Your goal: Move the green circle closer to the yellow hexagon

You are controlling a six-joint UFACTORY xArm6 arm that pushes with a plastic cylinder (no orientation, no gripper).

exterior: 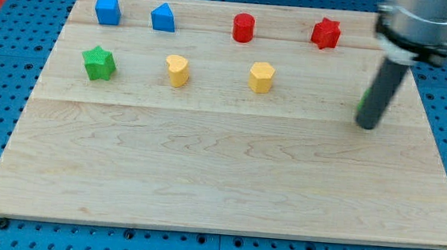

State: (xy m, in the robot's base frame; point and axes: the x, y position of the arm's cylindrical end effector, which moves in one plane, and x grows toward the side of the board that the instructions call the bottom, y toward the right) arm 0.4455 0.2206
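The green circle (363,98) is almost wholly hidden behind my rod at the view's right; only a thin green edge shows on the rod's left side. My tip (366,125) rests on the board right at that block, on its near side. The yellow hexagon (262,77) sits in the middle of the board, well to the left of my tip. A yellow heart-like block (177,70) lies further left in the same row.
A green star (99,62) sits at the left. Along the top edge stand a blue cube (107,10), a blue triangular block (163,17), a red cylinder (243,27) and a red star (325,33). The wooden board (219,180) lies on a blue pegboard.
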